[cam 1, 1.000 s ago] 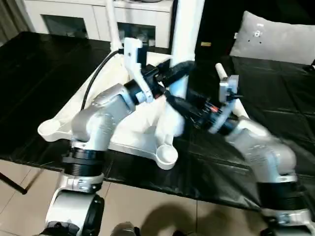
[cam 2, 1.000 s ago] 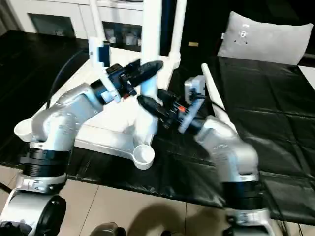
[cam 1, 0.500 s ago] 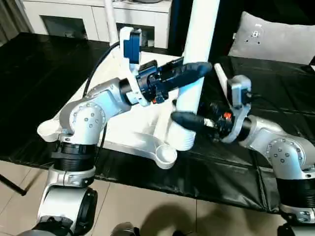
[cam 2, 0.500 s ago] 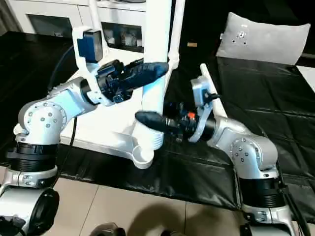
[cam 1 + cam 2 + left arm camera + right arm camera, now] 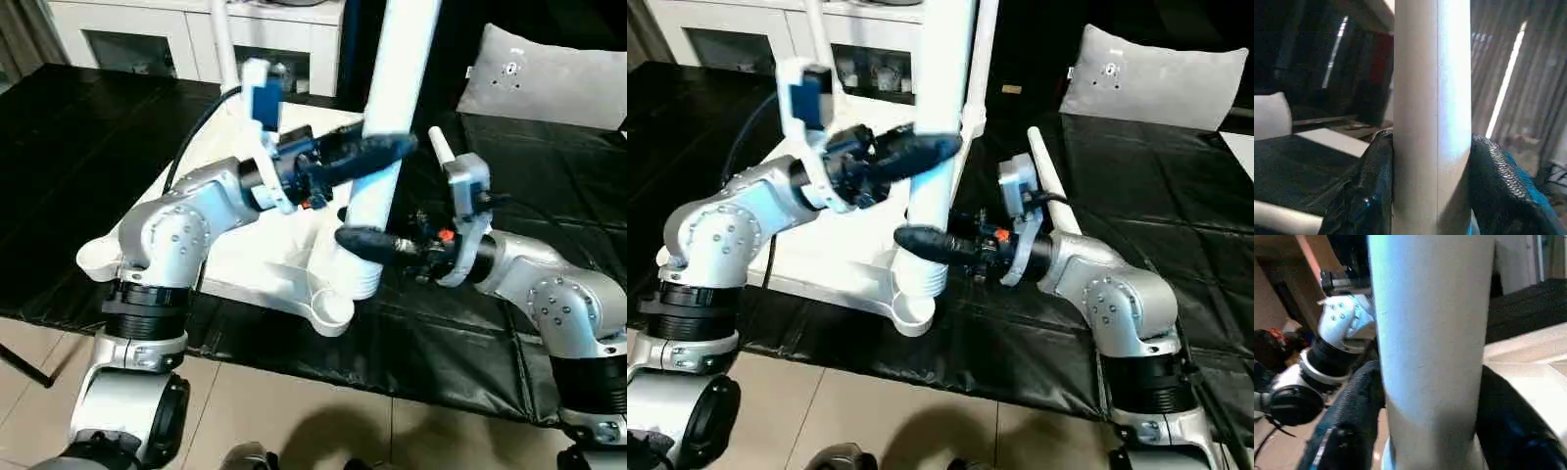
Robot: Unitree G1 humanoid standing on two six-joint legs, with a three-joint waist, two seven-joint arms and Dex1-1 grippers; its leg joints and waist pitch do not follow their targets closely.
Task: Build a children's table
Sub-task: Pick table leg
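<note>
Table leg (image 5: 392,117) over corner socket (image 5: 328,310)

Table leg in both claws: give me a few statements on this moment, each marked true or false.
1. Both claws grip the same upright leg. True.
2. The left claw holds it lower than the right claw. False: the left is higher.
3. The tabletop lies ribbed side up on the black table. True.
4. The leg's lower end is at a far corner socket. False: it is at the near socket.
5. A grey cushion lies beyond the right arm. True.
</note>
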